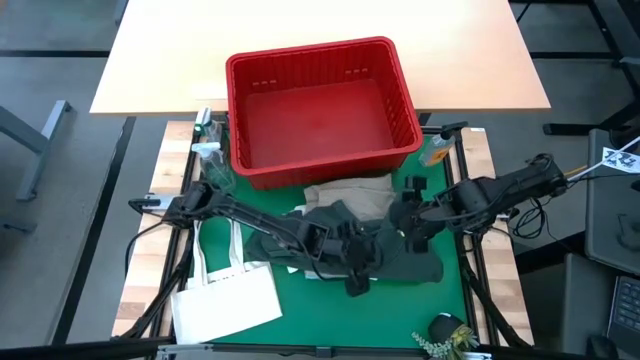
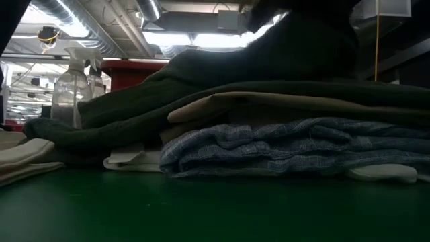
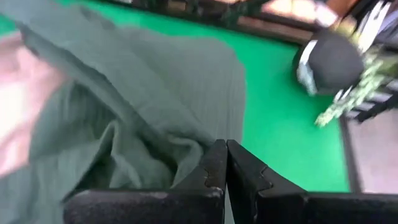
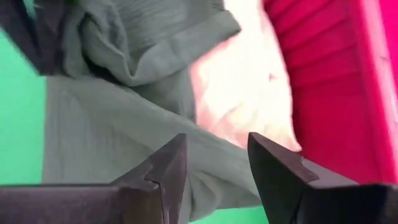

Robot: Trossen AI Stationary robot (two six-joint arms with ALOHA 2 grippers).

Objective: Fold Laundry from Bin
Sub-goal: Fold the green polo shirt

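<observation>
The red bin (image 1: 310,55) stands at the far middle with no cloth showing in it. The laundry lies in a pile on the green mat in front of it. A dark green garment (image 1: 400,258) is on top, over beige cloth (image 1: 350,192) and blue-and-white striped cloth (image 2: 282,144). My left gripper (image 3: 225,155) is shut over the dark green garment (image 3: 155,81), at the pile's near side (image 1: 357,270). My right gripper (image 4: 214,155) is open and empty above the pile's right part (image 1: 412,232), over green (image 4: 124,124) and beige cloth (image 4: 242,93), beside the bin's wall (image 4: 336,81). My left gripper's shut fingertips (image 3: 217,152) stand right at a bunched part of the dark green garment (image 3: 180,158), slanting down from the table's left. No cloth shows between them. I cannot tell whether they touch it.
A flat white tote bag (image 1: 225,295) lies at the near left. Spray bottles (image 1: 208,150) stand left of the bin and show in the low view (image 2: 70,94). A dark round object with a green sprig (image 1: 445,330) sits at the near right corner.
</observation>
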